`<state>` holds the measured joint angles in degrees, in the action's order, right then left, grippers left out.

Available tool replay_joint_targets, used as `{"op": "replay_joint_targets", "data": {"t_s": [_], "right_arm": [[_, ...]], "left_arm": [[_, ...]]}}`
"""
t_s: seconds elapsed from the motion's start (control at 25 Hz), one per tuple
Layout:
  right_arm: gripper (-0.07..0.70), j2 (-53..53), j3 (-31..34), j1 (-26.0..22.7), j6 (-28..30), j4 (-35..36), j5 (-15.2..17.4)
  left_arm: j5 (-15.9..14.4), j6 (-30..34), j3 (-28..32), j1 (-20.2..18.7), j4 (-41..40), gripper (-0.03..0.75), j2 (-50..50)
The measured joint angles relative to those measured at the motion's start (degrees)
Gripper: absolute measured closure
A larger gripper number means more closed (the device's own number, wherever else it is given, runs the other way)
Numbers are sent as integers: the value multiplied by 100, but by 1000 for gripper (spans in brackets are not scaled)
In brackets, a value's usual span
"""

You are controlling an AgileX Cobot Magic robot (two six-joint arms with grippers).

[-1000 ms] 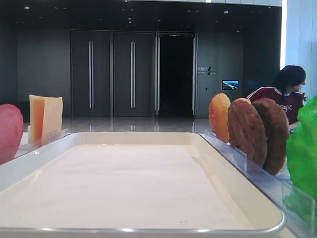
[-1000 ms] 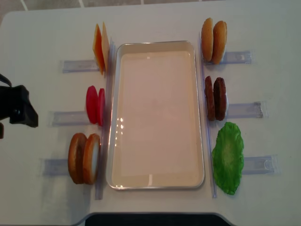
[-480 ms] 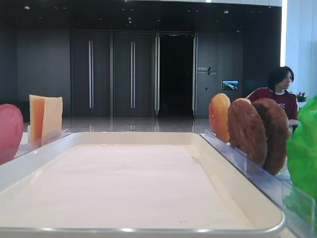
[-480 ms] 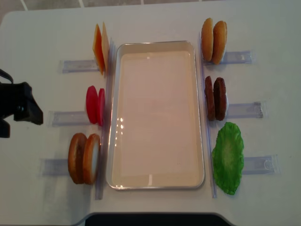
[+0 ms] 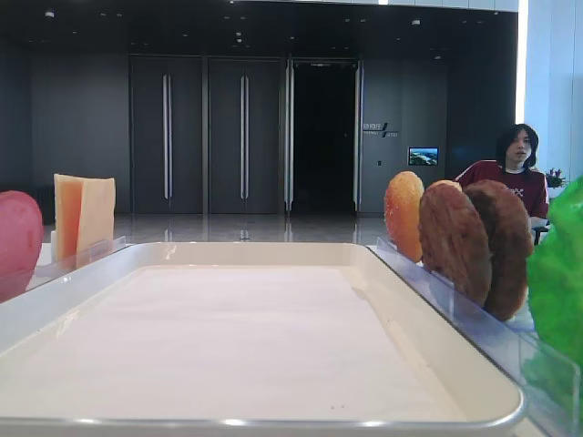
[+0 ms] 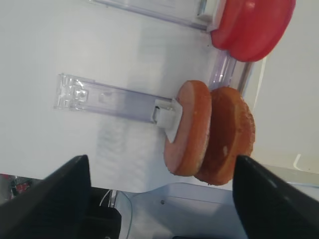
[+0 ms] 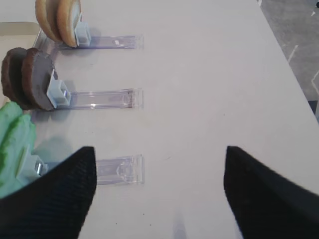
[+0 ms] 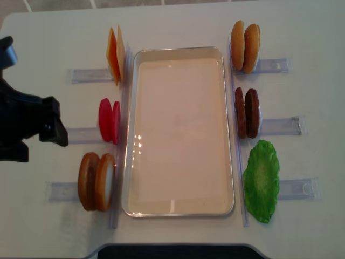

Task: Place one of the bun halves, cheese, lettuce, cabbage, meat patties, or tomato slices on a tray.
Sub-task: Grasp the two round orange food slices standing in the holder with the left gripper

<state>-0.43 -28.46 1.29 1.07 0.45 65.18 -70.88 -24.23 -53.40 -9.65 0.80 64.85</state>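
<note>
From above, my black left pincer hangs over the white table, beside the pinkish-red round tomato slices, its fingers spread wide with nothing between them. My left wrist view shows the two golden-crusted bun halves upright in their clear plastic rack. My right pincer, seen only by its own camera, gapes empty near the dark brown meat patties. The large white rimmed tray lies bare.

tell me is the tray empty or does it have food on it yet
Empty. The tray shows only its bare white liner; the bun halves stand upright in their rack beside it.
</note>
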Motion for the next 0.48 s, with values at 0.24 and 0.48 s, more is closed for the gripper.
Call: {"op": "replay_joint_targets", "data": {"t_s": [0.24,0.48], "right_arm": [[97,0,0,0,0,0,0],[97,0,0,0,0,0,0]], "left_arm": [[0,-709,0,-916,-210,24,202],[228,-1157,0,-1632,-215,24,618]]}}
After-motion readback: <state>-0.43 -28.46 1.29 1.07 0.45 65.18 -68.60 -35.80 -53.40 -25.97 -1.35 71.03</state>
